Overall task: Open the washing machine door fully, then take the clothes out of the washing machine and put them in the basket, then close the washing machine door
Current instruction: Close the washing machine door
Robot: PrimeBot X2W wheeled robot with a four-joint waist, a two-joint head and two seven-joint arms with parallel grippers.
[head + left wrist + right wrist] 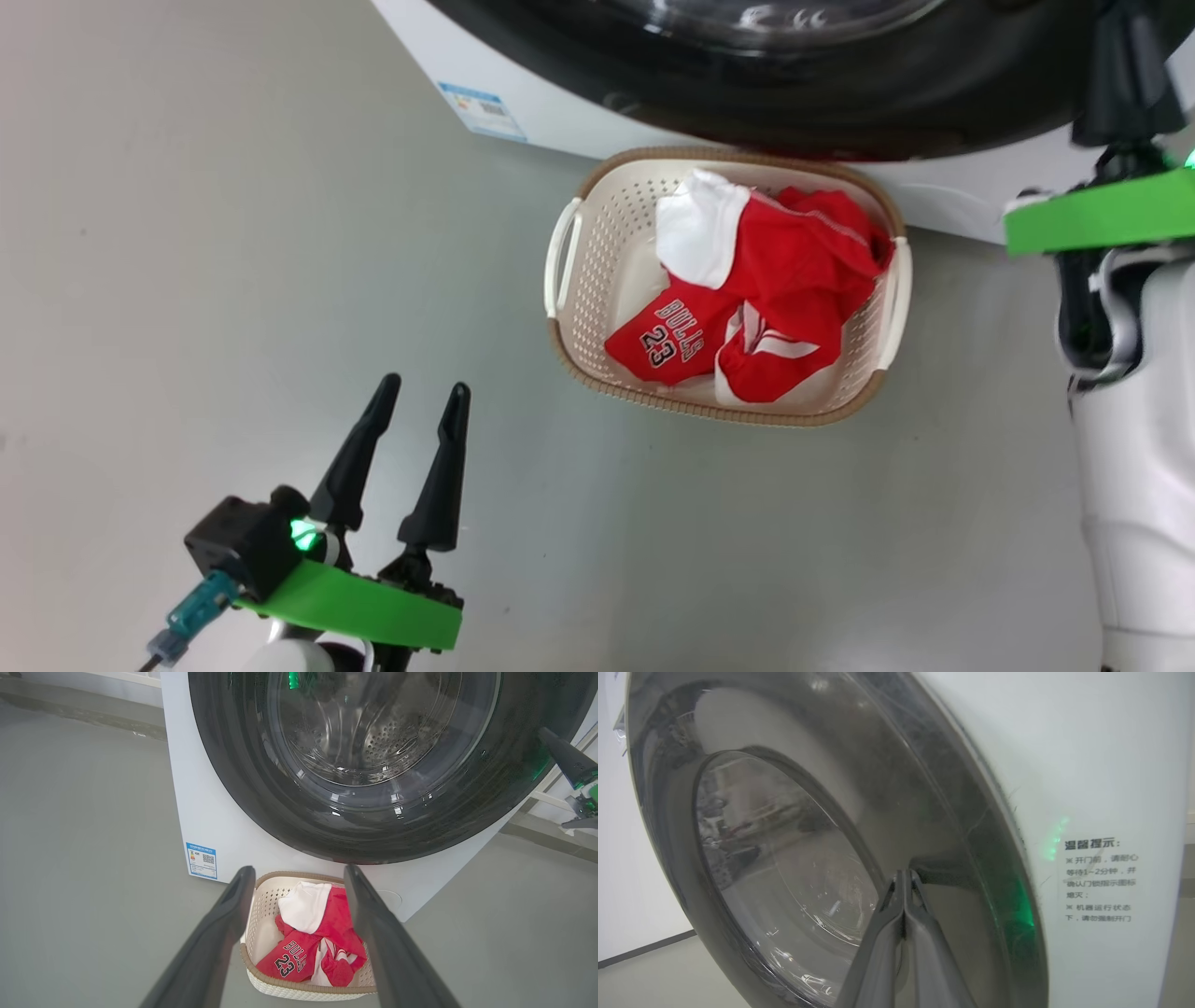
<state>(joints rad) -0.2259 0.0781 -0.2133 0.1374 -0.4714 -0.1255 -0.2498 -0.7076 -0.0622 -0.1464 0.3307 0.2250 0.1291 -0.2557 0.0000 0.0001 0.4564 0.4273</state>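
Now, red clothes [784, 280] in basket [597, 280] just beside washer [560, 117], door [747, 93] flat against washer, left gripper [425, 385] wide apart near basket, right gripper [904, 873] pressed together, tips at door.

Supporting surface: smooth grey floor [187, 280]; the white washing machine [560, 117] stands directly on it, with a blue sticker [483, 110] at its lower corner near floor level; the cream perforated basket [597, 271] rests upright on the floor, just in front of the machine's base; contact between the two cannot be determined.
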